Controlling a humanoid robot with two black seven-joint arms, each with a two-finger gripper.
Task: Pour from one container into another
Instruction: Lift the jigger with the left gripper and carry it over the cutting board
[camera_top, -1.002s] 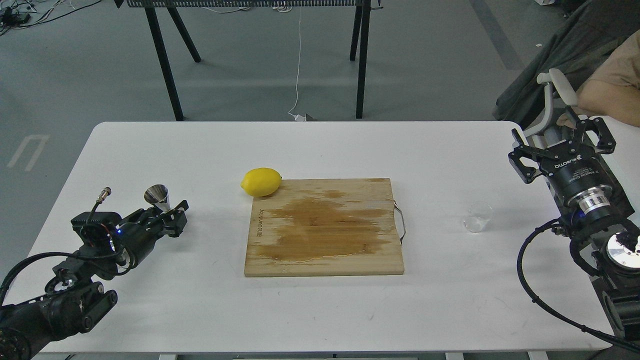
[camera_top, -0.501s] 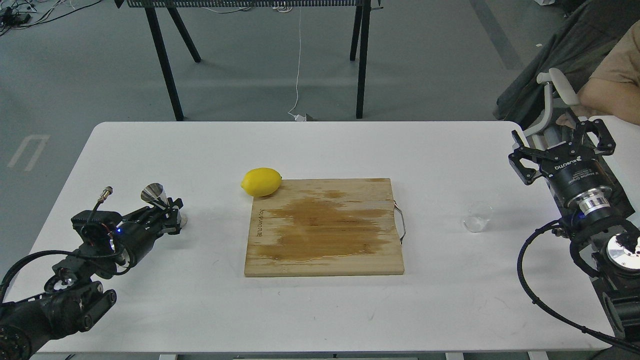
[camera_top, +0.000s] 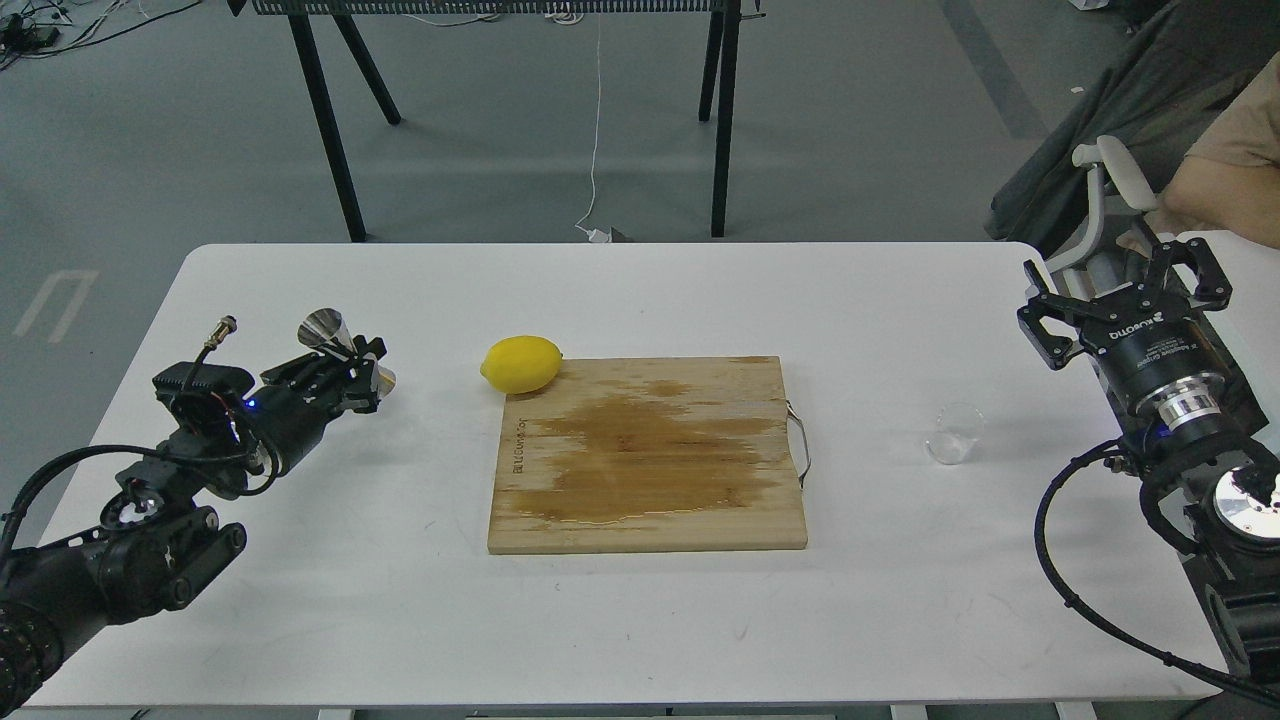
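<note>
the left gripper (camera_top: 362, 368) pinches the steel jigger (camera_top: 345, 350), hiding its waist. the right gripper (camera_top: 1125, 290) stands spread above the faint glass cup (camera_top: 955, 434).

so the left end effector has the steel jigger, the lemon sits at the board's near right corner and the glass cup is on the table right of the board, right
Not quite. The head view shows the lemon at the far left corner of the cutting board, not the near right one. The rest holds: the left end effector is closed on the steel jigger, and the glass cup stands on the table right of the board.
</note>
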